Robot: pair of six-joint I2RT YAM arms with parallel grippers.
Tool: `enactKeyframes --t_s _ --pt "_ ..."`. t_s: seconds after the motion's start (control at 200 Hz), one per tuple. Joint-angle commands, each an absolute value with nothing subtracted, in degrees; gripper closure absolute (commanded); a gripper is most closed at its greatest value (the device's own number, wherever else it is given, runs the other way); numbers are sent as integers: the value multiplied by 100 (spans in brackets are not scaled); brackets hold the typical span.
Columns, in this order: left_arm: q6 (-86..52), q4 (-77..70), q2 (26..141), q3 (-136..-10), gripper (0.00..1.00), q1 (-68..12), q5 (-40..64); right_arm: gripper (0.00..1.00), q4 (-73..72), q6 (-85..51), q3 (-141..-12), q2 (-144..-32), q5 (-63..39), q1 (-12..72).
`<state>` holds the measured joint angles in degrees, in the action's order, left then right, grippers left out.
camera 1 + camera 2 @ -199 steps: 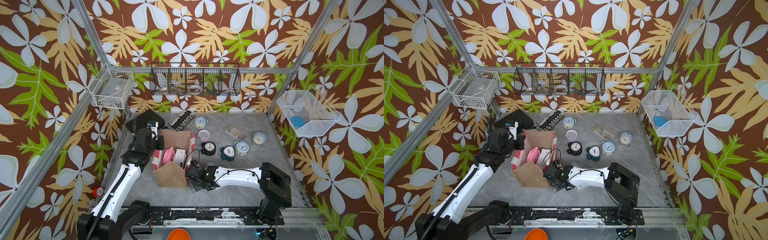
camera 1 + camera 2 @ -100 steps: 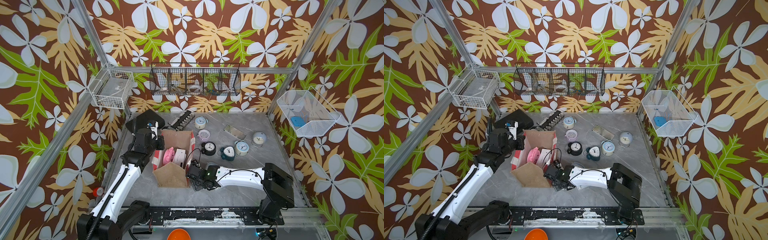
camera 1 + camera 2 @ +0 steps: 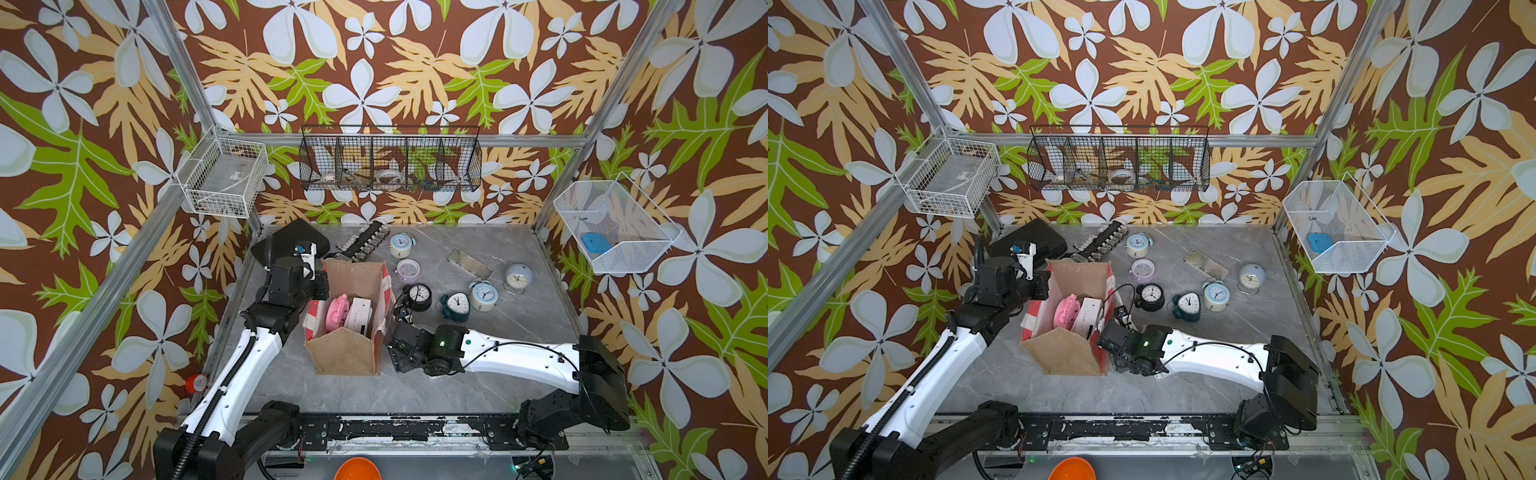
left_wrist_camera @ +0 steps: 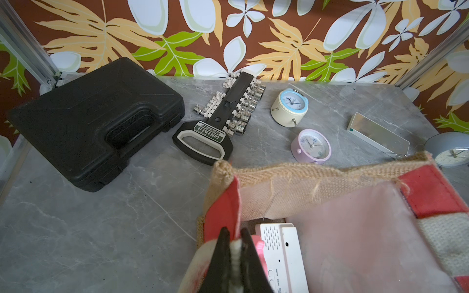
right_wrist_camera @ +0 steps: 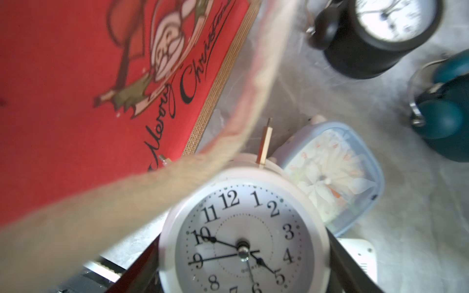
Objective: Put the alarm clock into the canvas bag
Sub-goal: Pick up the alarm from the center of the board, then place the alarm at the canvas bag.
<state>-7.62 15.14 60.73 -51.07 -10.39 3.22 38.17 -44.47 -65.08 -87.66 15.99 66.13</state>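
White clock [image 5: 243,233] sits gripped between the right jaws, just outside the red side of the bag [image 5: 76,76], its strap [image 5: 101,215] draped close; lifting must clear that rim. Left jaws clamp the opposite rim.

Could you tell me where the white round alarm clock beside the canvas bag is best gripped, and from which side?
Grip the white round alarm clock across its smooth round casing, at the nine and three o'clock sides, coming face-on as the right gripper does. That avoids the top post and the strap of the canvas bag.
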Motion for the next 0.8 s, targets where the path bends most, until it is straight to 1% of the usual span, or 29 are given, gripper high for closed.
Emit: enactKeyframes --t_s 0.0,0.19,0.43,0.796 --pt "-772 1530 6056 -5133 100 -1037 352 28 4118 -4325 -6572 -8571 1921 6504" --pt "-765 1521 6056 -5133 100 -1035 395 28 4500 -4054 -6743 -8252 2151 6223" --pt "-751 1498 6030 -5115 100 -1037 378 28 4916 -3572 -7327 -8009 2485 5912" --pt "-756 1502 6038 -5115 100 -1037 403 28 5813 -3034 -8754 -8058 3443 5587"
